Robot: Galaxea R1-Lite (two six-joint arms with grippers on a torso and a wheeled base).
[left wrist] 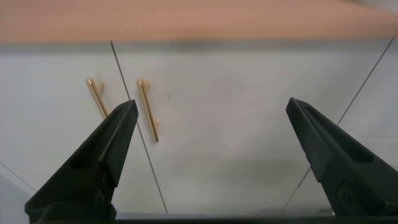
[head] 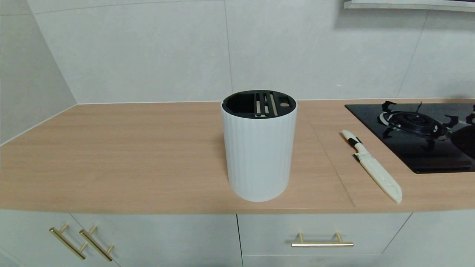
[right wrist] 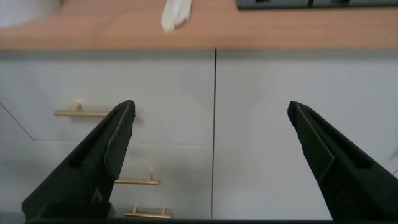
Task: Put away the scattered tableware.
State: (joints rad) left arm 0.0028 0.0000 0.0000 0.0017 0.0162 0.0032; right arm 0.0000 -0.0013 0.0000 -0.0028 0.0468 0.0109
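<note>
Left gripper (left wrist: 211, 106): jaws spread wide, nothing between them, facing pale cabinet doors with two brass handles (left wrist: 148, 109) below the bench edge. Right gripper (right wrist: 210, 106): jaws also wide open and empty, facing cabinet fronts with brass drawer pulls (right wrist: 78, 112). Above it, the tip of the knife (right wrist: 176, 14) sits near the bench's front edge.

On the wooden bench (head: 111, 159), a white knife (head: 371, 166) lies flat on the robot's right. Its blade tip points toward the front edge and its black-banded handle points away. It lies between the holder and the hob, touching neither. The white ribbed holder (head: 259, 155) stands upright mid-bench, with a black slotted insert on top. A black gas hob (head: 412, 129) is set into the bench at far right. Grey tiled wall (head: 148, 52) behind.
</note>
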